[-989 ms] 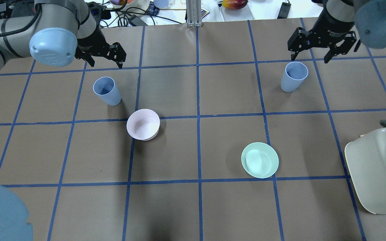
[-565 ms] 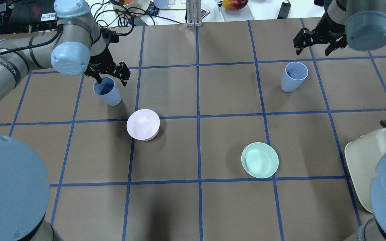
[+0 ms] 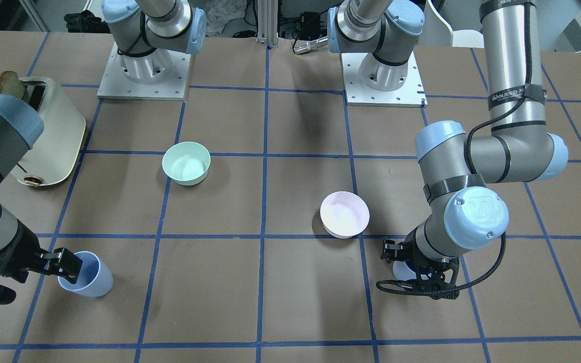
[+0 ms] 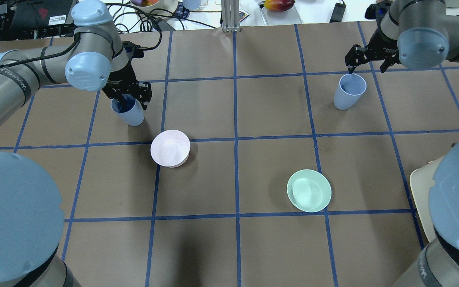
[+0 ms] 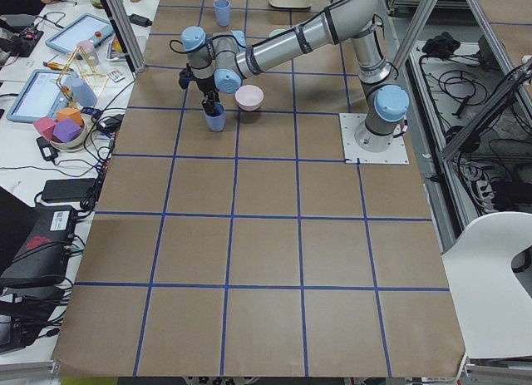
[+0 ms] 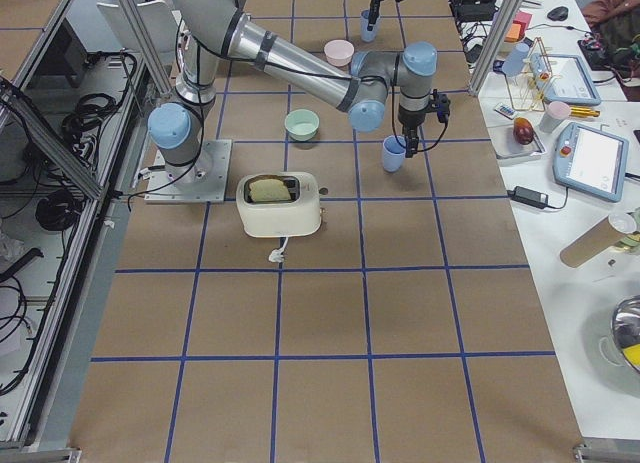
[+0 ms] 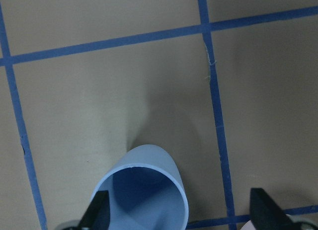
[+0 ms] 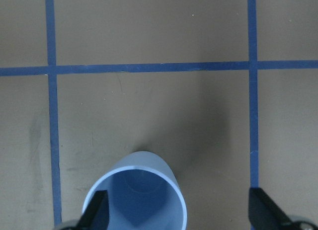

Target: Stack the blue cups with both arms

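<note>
Overhead exterior: left pincer [image 4: 130, 99], right pincer [image 4: 366, 68] spread at blue cups [image 4: 133, 114] [image 4: 345, 99].

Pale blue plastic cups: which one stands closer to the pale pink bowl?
The pale blue plastic cup at the left gripper, beside the pale pink bowl; the other cup, at the right gripper, stands farther.
</note>
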{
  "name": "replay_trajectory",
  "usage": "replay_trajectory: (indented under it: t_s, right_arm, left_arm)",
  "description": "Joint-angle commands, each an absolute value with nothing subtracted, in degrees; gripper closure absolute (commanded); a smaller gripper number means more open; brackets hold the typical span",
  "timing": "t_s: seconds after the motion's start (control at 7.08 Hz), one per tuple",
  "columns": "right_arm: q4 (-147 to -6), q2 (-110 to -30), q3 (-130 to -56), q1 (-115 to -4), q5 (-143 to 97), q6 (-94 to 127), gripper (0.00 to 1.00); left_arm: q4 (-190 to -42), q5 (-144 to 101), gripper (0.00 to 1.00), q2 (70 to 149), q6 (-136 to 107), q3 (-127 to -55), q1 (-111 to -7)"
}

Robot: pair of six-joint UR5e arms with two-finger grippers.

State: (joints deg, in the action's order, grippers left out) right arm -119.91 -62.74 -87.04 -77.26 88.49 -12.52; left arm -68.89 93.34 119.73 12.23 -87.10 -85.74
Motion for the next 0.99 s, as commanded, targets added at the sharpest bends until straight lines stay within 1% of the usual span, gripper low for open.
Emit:
replay_trajectory:
  t_s: [0.0, 0.14, 0.28, 0.42, 0.57, 0.71, 0.85]
  right_arm:
    - [-119.97, -61.09, -87.28, -77.26, 88.68, -13.1, 0.0]
    - [-119.19, -61.08, -87.36, -77.26, 88.77, -13.18, 0.18]
    - [-118.48, -61.0, -87.45, -76.99, 88.86, -13.1, 0.43]
    - [-117.95, -61.08, -87.45, -76.91, 89.64, -13.1, 0.74]
    - [-115.95, -61.17, -87.28, -76.9, 90.52, -13.1, 1.0]
    - [-113.75, -61.52, -86.84, -76.9, 90.53, -13.1, 1.0]
    - [-112.43, -61.7, -86.49, -76.82, 90.44, -13.1, 1.0]
  left_arm:
    - [-68.82, 93.52, 1.0, 119.71, 12.3, -86.66, -85.78]
    - [-68.73, 93.43, 1.0, 119.79, 11.87, -86.66, -85.87]
    - [-68.73, 92.82, 1.0, 119.62, 10.39, -85.7, -86.57]
    - [-68.56, 91.59, 1.0, 119.62, 2.8, -84.21, -89.1]
    - [-67.95, 91.84, 1.0, 119.88, -5.11, -81.94, -93.56]
    - [-67.33, 91.67, 1.0, 120.75, -13.45, -78.87, -97.34]
    - [-67.32, 91.5, 1.0, 121.28, -17.97, -77.53, -101.65]
